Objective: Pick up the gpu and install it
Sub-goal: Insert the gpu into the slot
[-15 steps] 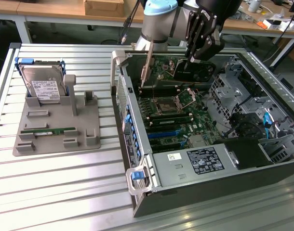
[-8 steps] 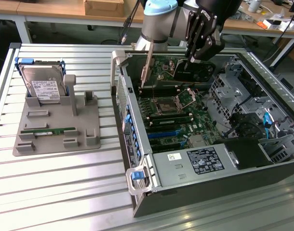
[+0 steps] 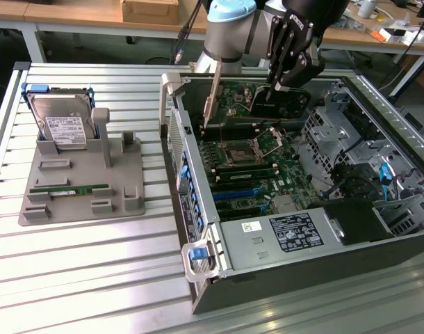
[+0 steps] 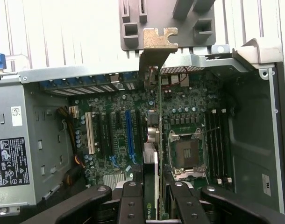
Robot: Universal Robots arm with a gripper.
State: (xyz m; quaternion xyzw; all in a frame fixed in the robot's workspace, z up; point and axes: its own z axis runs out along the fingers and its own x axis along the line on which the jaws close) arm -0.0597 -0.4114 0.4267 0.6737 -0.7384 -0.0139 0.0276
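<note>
The gpu (image 3: 281, 106) is up in the pincer (image 3: 278, 82), which grips the card's upper edge from both sides. You can see the dark card standing on edge inside the open computer case (image 3: 198, 209), above the far part of the motherboard (image 3: 267, 167). Its shiny end bracket (image 3: 213, 97) hangs down just beside the case's rear wall, at the exterior view's left of the card. From your wrist view the gpu (image 4: 159, 154) appears edge-on as a thin line. It runs out from between the two pincer (image 4: 157, 207) fingers (image 4: 132, 200) across the board, and its bracket (image 4: 154, 46) reaches the rear wall. The card lines up between the row of expansion slots, with the blue slot (image 4: 129, 130) near it, and the cpu socket (image 4: 185, 154) on the other side. Whether the card's lower edge touches a slot you cannot tell.

Nearer the exterior camera, the power supply (image 3: 281, 233) with its label fills the case's front corner.

Close beside the case, at the exterior view's left, a grey holder tray (image 3: 128, 174) rests on the slatted table (image 3: 94, 278). The hard drive (image 3: 62, 125) stands propped in the tray's far end, and the narrow green memory stick (image 3: 69, 189) lies flat in a groove nearer the camera.
</note>
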